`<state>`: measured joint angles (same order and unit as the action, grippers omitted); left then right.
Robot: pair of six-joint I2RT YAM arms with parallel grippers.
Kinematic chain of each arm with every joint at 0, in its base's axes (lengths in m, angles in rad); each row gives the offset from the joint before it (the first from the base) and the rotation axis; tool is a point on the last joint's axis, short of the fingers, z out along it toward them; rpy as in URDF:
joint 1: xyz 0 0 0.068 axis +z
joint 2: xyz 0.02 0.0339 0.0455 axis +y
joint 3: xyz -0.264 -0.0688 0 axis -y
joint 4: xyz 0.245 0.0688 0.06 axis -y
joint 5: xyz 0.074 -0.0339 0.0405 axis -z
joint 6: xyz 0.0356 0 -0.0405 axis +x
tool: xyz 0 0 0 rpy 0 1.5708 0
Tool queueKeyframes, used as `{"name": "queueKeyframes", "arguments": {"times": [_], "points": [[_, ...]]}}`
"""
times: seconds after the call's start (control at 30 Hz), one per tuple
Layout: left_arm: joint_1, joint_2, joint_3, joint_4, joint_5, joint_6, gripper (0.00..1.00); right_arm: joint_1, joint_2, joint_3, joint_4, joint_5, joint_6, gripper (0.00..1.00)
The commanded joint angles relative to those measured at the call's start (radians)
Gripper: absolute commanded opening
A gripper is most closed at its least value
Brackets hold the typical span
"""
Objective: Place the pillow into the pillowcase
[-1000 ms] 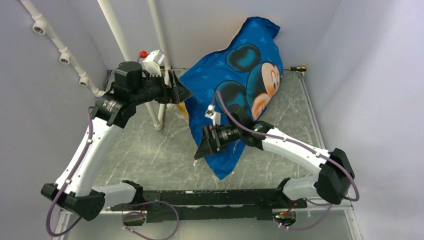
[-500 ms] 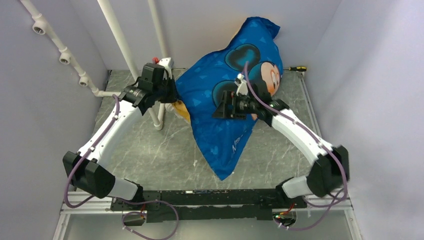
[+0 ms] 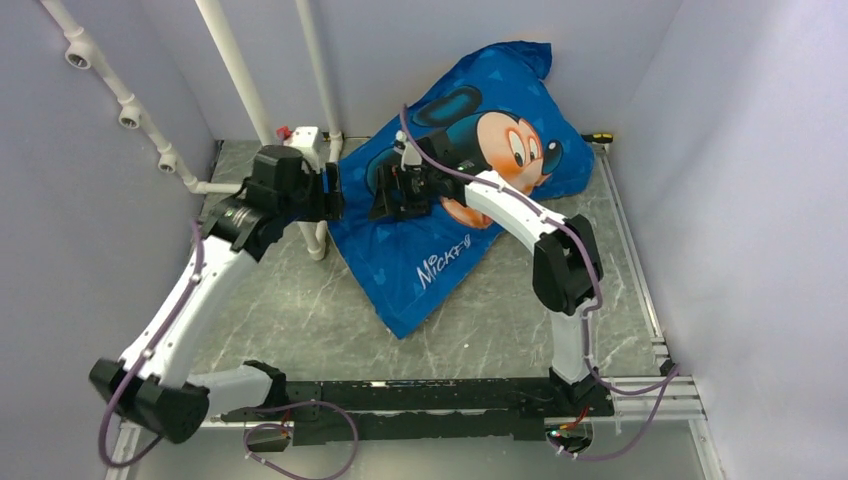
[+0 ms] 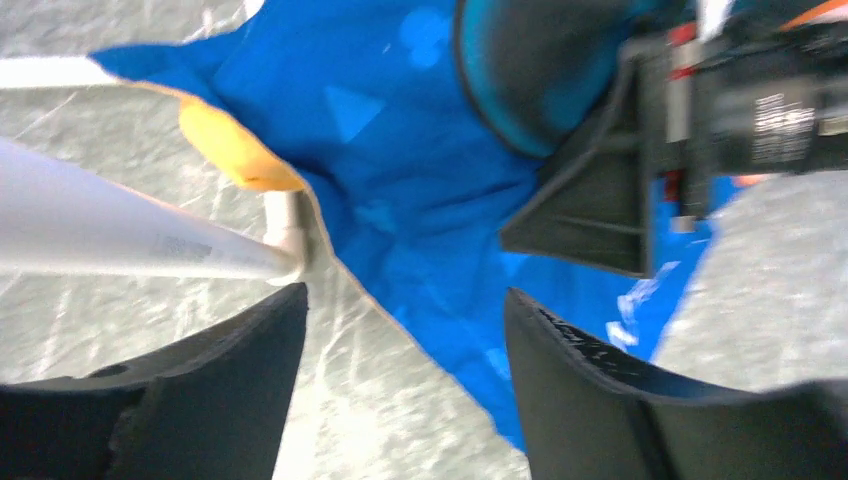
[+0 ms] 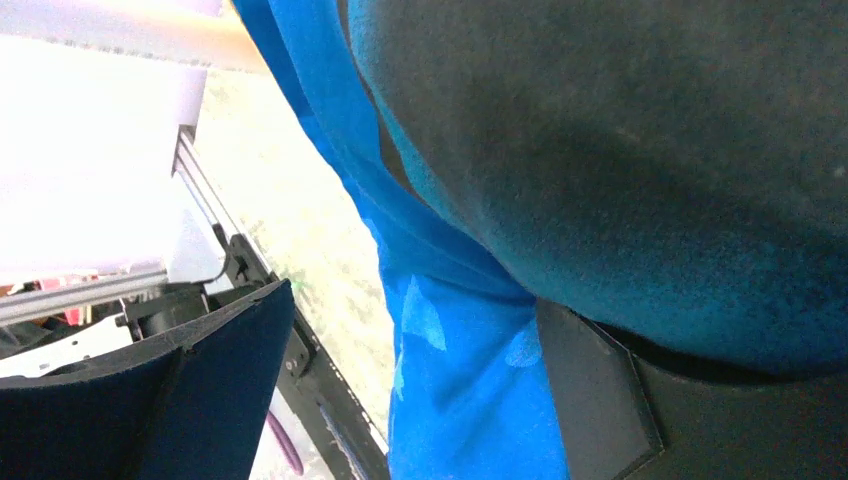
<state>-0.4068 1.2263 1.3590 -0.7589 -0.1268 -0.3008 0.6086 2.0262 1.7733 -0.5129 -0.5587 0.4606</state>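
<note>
Pillowcase (image 3: 440,262), left pincer (image 4: 405,330) parted beside it, right pincer (image 5: 415,370) wide against it

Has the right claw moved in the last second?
Yes. The right claw moved away from the base rail, toward the far end of the table, and slightly left.

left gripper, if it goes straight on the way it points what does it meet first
Most likely the pillowcase: its blue edge lies just ahead of the open left gripper. The white pipe passes to one side of that line, though depth is unclear.
</note>
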Motion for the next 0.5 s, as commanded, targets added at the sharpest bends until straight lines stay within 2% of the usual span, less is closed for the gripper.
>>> {"name": "queueKeyframes", "arguments": {"times": [0.0, 0.07, 0.27, 0.37, 0.47], "points": [[0.0, -0.086, -0.027, 0.144, 0.156, -0.01, 0.81, -0.035, -0.101, -0.071, -0.007, 0.074, -0.066, 0.97], [0.0, -0.096, -0.052, 0.176, 0.199, -0.029, 0.87, -0.063, -0.217, -0.127, 0.008, 0.11, -0.064, 0.99], [0.031, -0.111, -0.102, 0.272, 0.297, -0.039, 0.92, -0.212, -0.539, -0.281, 0.03, 0.219, -0.062, 1.0], [0.099, -0.153, -0.176, 0.319, 0.345, -0.056, 0.93, -0.299, -0.688, -0.416, 0.079, 0.288, -0.049, 1.0], [0.216, -0.224, -0.28, 0.366, 0.411, -0.075, 0.93, -0.407, -0.827, -0.567, 0.138, 0.388, -0.011, 1.0]]}}
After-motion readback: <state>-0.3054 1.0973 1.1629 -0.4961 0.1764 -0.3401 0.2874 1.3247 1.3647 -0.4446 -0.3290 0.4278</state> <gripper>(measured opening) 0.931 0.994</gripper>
